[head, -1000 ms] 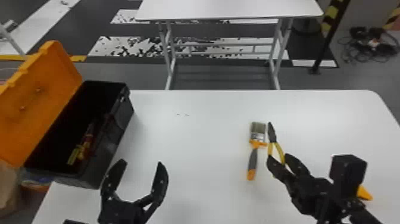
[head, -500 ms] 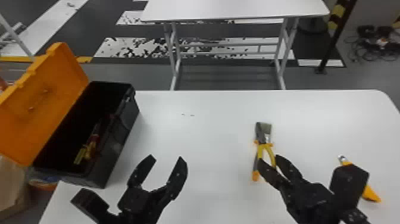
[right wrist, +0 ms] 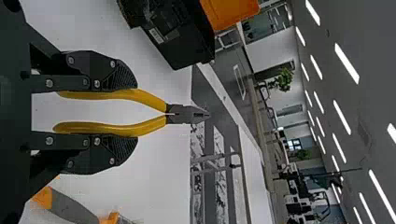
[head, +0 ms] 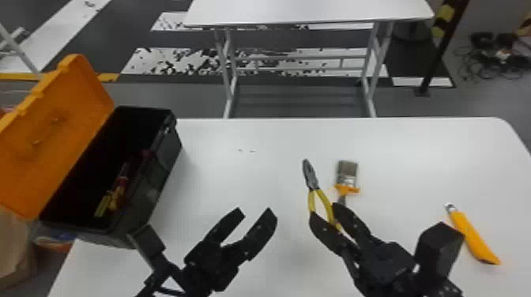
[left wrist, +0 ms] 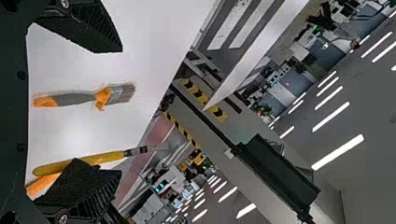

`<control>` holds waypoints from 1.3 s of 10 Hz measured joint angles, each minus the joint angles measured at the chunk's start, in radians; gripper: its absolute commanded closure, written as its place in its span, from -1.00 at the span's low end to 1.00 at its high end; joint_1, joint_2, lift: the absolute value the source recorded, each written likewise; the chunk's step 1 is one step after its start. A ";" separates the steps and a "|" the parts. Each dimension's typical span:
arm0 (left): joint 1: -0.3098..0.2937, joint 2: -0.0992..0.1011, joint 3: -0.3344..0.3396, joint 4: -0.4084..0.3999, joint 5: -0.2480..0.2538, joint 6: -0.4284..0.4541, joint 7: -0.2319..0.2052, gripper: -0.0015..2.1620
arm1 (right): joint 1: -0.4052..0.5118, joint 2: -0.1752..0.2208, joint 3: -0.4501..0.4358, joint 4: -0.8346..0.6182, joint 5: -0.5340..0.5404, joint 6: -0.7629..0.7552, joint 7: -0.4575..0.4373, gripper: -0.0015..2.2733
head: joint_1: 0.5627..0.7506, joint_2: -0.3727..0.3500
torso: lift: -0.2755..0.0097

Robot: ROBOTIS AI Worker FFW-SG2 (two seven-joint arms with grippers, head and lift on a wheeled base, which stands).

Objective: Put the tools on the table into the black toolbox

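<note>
My right gripper [head: 322, 215] is above the table's right half, closed around the yellow handles of the pliers [head: 310, 175]. In the right wrist view the pads of my right gripper [right wrist: 133, 113] press on both handles of the pliers [right wrist: 187, 114], jaws pointing away. Just right of them lies the paintbrush [head: 347, 173], its handle partly hidden. The yellow utility knife [head: 472, 237] rests farther right. My left gripper [head: 257, 213] stands open and empty left of the pliers; in its wrist view, beyond the left gripper [left wrist: 119, 112], the paintbrush [left wrist: 79, 99] shows.
The black toolbox [head: 160, 173] stands at the table's left, its orange lid [head: 59, 134] raised. Red and yellow tools [head: 114, 193] lie inside it. Another white table [head: 308, 10] stands behind the work table [head: 245, 170].
The pliers have shifted left, away from the paintbrush, along with my right gripper. My left gripper has moved rightward. The head view has shifted somewhat.
</note>
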 measured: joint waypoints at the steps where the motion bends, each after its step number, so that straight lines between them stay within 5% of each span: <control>1: -0.015 0.000 -0.004 -0.008 0.005 0.026 0.000 -0.94 | 0.006 0.000 0.022 0.000 0.007 -0.003 0.009 0.98 | 0.41 0.34 | 0.41; 9: -0.110 0.000 -0.027 0.019 0.019 0.113 -0.023 -0.92 | 0.023 0.000 0.138 -0.011 0.066 -0.002 0.012 0.98 | 0.41 0.49 | 0.41; 10: -0.113 -0.001 -0.028 0.020 0.017 0.113 -0.023 -0.78 | 0.023 0.000 0.138 -0.011 0.066 -0.002 0.012 0.98 | 0.41 0.49 | 0.41; 12: -0.122 0.000 -0.030 0.022 -0.002 0.113 -0.052 0.73 | 0.023 0.000 0.139 -0.011 0.066 -0.002 0.012 0.98 | 0.41 0.47 | 0.41; 13: -0.129 0.000 -0.028 0.025 -0.012 0.126 -0.057 0.98 | 0.022 0.000 0.139 -0.011 0.066 -0.002 0.012 0.98 | 0.41 0.47 | 0.41</control>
